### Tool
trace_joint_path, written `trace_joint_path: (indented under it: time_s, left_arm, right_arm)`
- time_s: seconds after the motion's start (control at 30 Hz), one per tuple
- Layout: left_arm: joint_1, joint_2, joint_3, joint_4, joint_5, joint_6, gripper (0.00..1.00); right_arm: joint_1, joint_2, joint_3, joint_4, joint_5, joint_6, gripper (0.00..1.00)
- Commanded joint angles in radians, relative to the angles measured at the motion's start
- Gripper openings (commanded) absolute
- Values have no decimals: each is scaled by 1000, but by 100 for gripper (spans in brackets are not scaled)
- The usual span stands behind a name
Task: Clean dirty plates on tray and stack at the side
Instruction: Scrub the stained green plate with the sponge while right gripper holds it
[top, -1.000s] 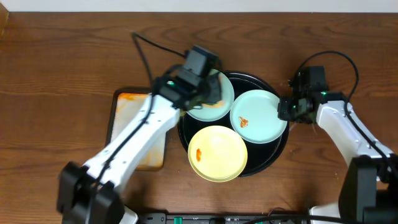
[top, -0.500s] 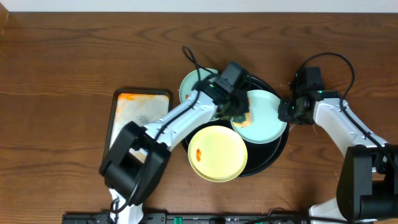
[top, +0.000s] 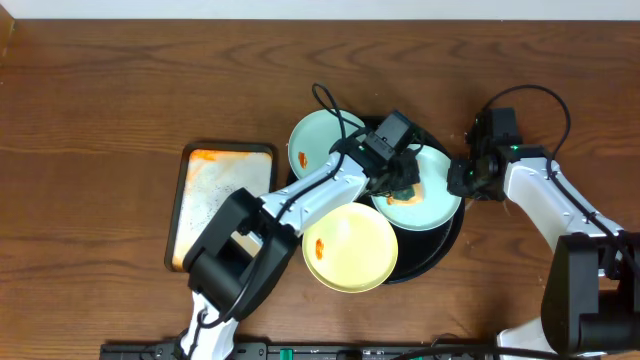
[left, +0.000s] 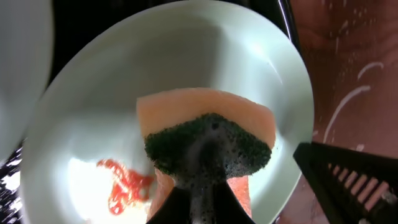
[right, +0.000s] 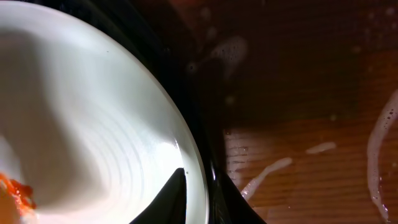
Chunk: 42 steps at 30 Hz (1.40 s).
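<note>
The left gripper is clamped on a sponge, its orange body uppermost in the wrist view and its dark green scouring face toward the fingers. The sponge is over the middle of a pale blue plate, just beside an orange-red sauce smear. That plate lies flat and face up in the right side of the black tray; being round, it has no long axis.

The right gripper straddles the plate's right rim, one finger inside the lip and one outside.

The yellow plate lies face up over the tray's near edge, smear toward the left. The second blue plate overlaps the tray's far left rim. A small orange-stained tray sits to the left, its long axis running near to far.
</note>
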Motion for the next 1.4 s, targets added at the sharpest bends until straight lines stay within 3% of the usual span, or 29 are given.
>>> trace_joint_path:
  time_s: [0.0,0.2,0.5,1.1,1.17,1.27,1.37]
  left_arm:
    - [-20,35,30,13,-7,-35,7]
    - [-7,72,30,-13,-11,-43,7]
    - [78,115,29,-203,-15,-41,7]
    - [58,114,169,-385,-204,183,7]
    - [46,114,192,-398,-222,190,7]
    - [32,114,207,-401,-233,196,7]
    - [28,114,207,-405,-239,196,7]
  right_arm:
    - [8,5,12,-1,13,16,14]
    - [8,5,12,-2,13,24,14]
    - [8,5,12,-16,13,24,13]
    - [8,5,12,-22,13,23,12]
    - [8,5,12,-21,-32,-8,16]
    - [8,5,12,-16,-196,-125,29]
    - [8,5,12,-18,-247,-135,32]
